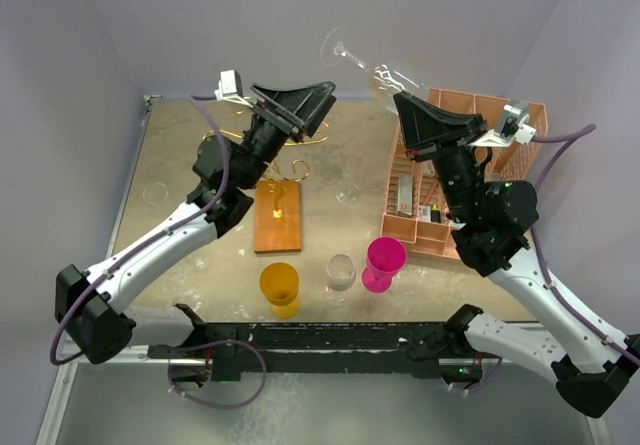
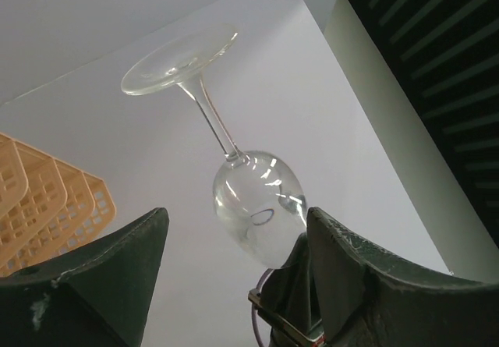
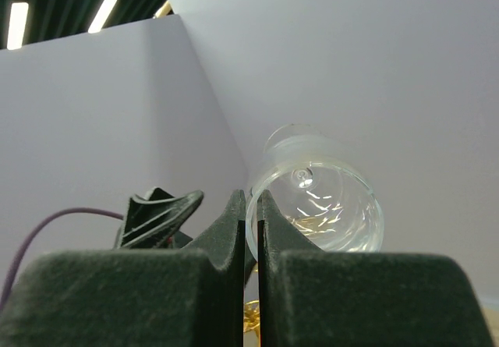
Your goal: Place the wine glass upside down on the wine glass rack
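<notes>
The clear wine glass (image 1: 372, 69) is held in the air above the table's back edge, tilted, with its foot up and to the left. My right gripper (image 1: 402, 100) is shut on the glass's rim; in the right wrist view the jaws (image 3: 251, 207) pinch the rim of the bowl (image 3: 327, 199). My left gripper (image 1: 325, 107) is open and empty, just left of the glass; in the left wrist view (image 2: 238, 246) the bowl (image 2: 253, 199) hangs beyond its spread fingers. The gold wire wine glass rack (image 1: 295, 170) stands on its brown wooden base (image 1: 277, 215) under the left arm.
A salmon-pink slotted organizer (image 1: 470, 165) lies at the right, under the right arm. A yellow cup (image 1: 280, 287), a small clear glass (image 1: 341, 272) and a magenta cup (image 1: 384, 263) stand in a row near the front. Walls close in at the back and both sides.
</notes>
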